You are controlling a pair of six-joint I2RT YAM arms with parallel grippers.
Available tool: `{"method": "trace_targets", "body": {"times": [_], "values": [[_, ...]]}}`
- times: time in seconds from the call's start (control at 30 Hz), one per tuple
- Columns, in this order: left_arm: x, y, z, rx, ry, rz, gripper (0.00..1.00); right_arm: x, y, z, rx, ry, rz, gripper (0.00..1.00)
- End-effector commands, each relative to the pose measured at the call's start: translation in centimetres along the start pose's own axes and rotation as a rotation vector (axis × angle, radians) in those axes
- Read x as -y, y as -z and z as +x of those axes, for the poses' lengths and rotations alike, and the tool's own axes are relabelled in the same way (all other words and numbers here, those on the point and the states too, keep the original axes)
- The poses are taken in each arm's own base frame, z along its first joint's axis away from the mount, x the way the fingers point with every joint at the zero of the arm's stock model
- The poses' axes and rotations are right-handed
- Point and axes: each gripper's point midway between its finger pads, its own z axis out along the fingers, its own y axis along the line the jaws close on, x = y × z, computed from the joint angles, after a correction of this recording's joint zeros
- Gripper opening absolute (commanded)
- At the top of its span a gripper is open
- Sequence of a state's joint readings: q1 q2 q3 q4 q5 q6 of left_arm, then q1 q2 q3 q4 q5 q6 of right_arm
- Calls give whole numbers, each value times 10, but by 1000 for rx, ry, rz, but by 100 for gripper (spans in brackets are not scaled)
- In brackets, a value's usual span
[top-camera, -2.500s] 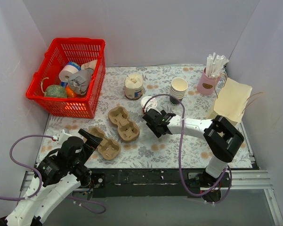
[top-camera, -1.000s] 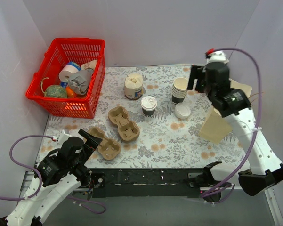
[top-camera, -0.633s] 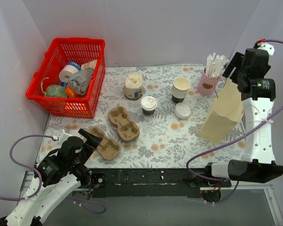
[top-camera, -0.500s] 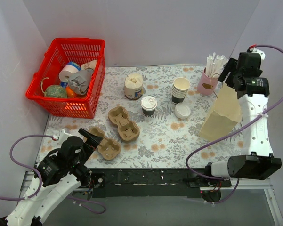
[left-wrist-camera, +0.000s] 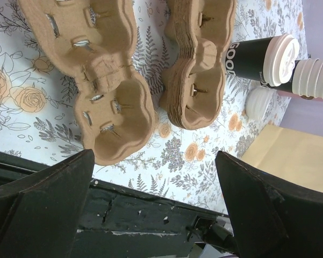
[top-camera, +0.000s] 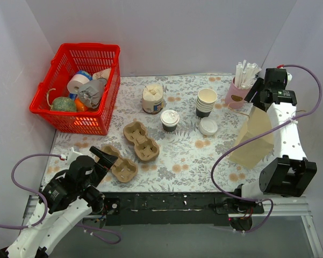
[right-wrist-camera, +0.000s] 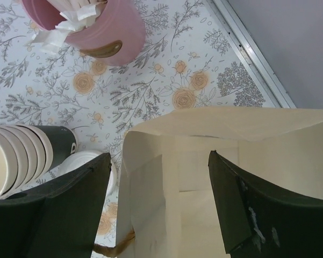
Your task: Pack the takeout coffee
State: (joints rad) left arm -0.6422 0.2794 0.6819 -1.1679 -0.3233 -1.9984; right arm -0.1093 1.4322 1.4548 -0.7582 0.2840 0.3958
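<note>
The takeout coffee (top-camera: 170, 119) is a dark cup with a white lid, standing mid-table; the left wrist view shows it too (left-wrist-camera: 260, 55). A tan paper bag (top-camera: 254, 141) stands at the right with its mouth open upward (right-wrist-camera: 215, 177). My right gripper (top-camera: 256, 92) hovers open over the bag's top. In the right wrist view (right-wrist-camera: 158, 174) one finger is outside the bag's left wall and the other is over its opening. My left gripper (top-camera: 105, 156) rests open near the front left edge, over a brown cup carrier (left-wrist-camera: 113, 102), holding nothing.
A stack of brown carriers (top-camera: 141, 141) lies left of the coffee. A stack of lidless cups (top-camera: 205, 101), a loose white lid (top-camera: 208, 126) and a pink straw holder (top-camera: 237, 92) sit near the bag. A cream jar (top-camera: 152, 98) and a red basket (top-camera: 78, 86) stand further left.
My right arm left the coffee, swung to the back right corner and now hovers over the bag. The bag now stands nearer the front right. The left arm has not moved.
</note>
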Motion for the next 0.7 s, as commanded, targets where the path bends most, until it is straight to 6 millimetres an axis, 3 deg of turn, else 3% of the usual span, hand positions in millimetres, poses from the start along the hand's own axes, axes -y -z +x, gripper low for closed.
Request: {"method": "trace_targets", "body": {"times": [0.0,0.1,0.33,0.6,0.67], "values": [[6,1,0,-2,46,14,98,-5,37,-41,159,-57,-51,81],[5,1,0,-3,46,11,98,-6,45,-44,169,-61,-66,77],[5,4,-2,1,49,21,98,-10,37,-20,97,-32,-105,67],[5,4,-2,3,54,25,98,-14,39,-17,73,-10,-129,30],[4,5,-2,3,54,26,98,-11,47,-23,101,-14,-121,11]]}}
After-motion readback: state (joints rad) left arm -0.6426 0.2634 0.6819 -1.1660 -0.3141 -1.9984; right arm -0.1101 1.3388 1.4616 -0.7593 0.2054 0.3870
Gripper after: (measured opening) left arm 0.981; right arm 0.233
